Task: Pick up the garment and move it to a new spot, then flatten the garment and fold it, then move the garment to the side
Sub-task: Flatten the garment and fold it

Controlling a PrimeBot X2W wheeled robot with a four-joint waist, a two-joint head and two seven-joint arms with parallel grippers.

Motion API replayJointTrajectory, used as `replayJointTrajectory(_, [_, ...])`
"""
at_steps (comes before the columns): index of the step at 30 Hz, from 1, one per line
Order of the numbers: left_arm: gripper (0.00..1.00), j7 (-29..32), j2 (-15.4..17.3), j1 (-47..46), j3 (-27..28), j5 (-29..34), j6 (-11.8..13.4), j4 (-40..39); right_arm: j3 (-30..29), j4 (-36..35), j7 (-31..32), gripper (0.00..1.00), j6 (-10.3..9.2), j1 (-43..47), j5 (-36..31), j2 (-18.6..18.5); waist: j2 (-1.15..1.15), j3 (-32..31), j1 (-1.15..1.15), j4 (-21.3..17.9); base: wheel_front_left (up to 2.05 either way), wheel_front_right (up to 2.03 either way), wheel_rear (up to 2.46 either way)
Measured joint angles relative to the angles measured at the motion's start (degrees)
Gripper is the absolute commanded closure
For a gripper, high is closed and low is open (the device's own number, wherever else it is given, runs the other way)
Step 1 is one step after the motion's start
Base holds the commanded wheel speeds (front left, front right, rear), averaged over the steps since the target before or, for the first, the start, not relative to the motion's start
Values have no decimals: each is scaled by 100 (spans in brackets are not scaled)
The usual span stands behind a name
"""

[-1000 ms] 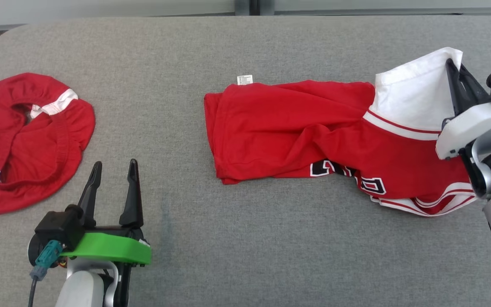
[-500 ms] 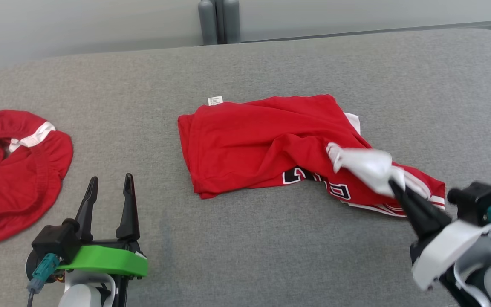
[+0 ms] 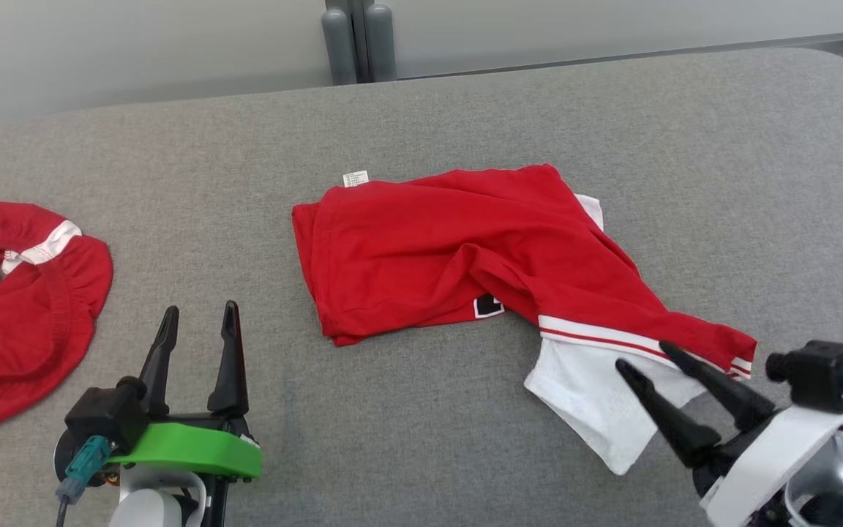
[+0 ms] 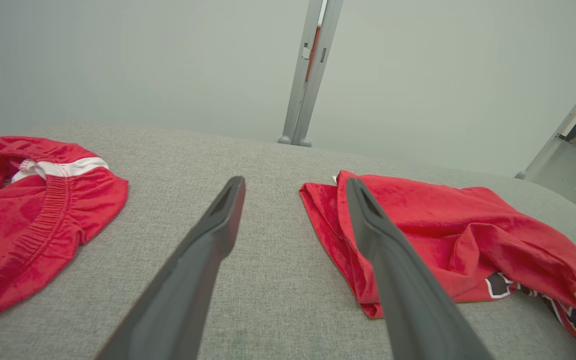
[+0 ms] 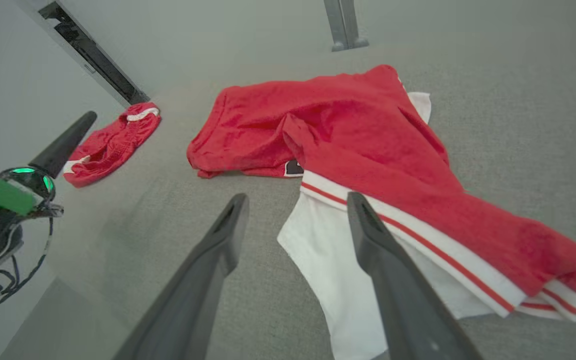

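Head view, starting off the left gripper's outer side: the red shorts lie in a heap, well apart from the work. The left gripper hovers over bare grey tabletop with its fingers spread and nothing between them. The garment, a red jersey, lies ahead of it and toward its inner side, near but not touching. In the left wrist view the garment's closest edge shows just past the inner finger.

As I read it, the garment's long axis runs on a slant. It goes from the label corner, far ahead of both grippers, down to the striped hem just ahead of the right gripper. A white flap spills out from under that hem, and the right gripper's tips sit at its edge. Its fingers are apart and hold no cloth. In the right wrist view the white flap lies between them and just ahead.

So the right arm is clearly the nearer one. I judge the next grasp is its to make, on the flap or hem. The cloth is bunched, and flattening is not yet done.
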Motion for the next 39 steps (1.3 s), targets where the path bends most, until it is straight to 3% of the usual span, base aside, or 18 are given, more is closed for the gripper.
replayJointTrajectory(2, [0,0,-3,-1,-4,-1,0,-8,-312,-133,-232,0,2,-126,45,1,0,8,0,29,0,0,0])
replayJointTrajectory(5, [0,0,-4,-1,-1,-2,0,-12,-984,160,-339,0,-1,-291,-443,-45,0,26,0,66,0,0,0])
replayJointTrajectory(11, [0,0,-13,-54,-30,-9,0,-20,-1536,1171,227,0,-1,-896,-983,296,0,119,0,138,0,0,0])
replayJointTrajectory(15, [0,0,-18,-108,-60,-10,0,-21,-1427,1805,769,0,-3,-1357,-1045,561,0,190,0,209,0,0,0])
replayJointTrajectory(23, [0,0,-14,-198,-86,1,0,-10,-1063,2784,1582,0,-2,-2243,-1000,445,0,343,0,370,0,0,0])
replayJointTrajectory(28, [0,0,-16,-207,-116,1,0,-11,-918,3098,2199,0,-3,-2459,-765,343,0,413,0,485,0,0,0])
replayJointTrajectory(39, [0,0,-23,-262,-136,0,0,-43,-632,3470,2847,2,-1,-2686,-497,304,0,584,0,667,0,0,0])
